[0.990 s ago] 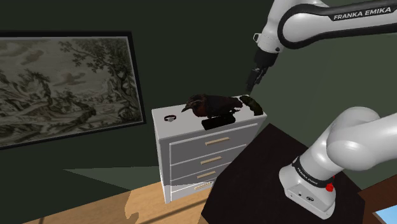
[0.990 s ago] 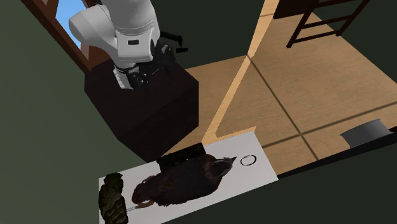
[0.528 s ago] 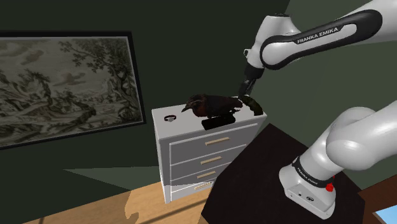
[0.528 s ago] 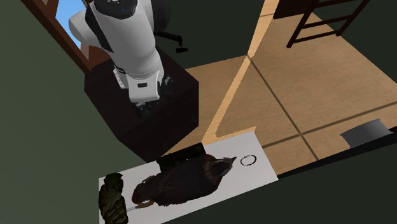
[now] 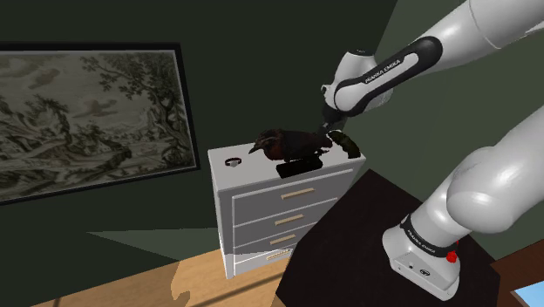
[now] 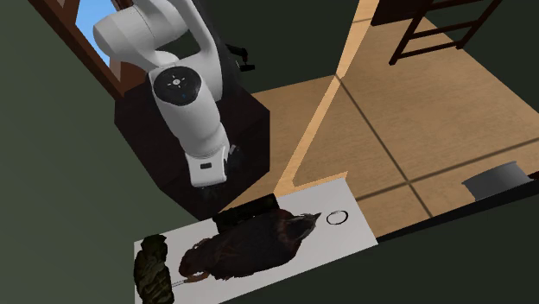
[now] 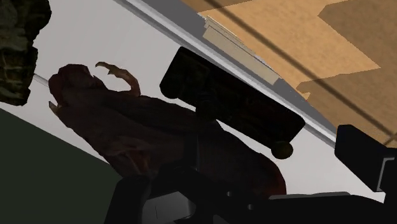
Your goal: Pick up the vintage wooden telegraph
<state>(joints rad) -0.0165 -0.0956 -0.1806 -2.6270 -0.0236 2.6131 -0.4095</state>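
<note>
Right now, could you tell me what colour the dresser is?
The dresser is white, clearest in shoulder view.

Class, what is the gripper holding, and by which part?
Nothing: the open gripper hangs above the dresser, clear of the black telegraph.

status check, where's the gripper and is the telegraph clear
Gripper open, empty, low over the dresser. Black telegraph untouched on the dresser top. Dark bird figure close beside it, may crowd the grasp.
</note>
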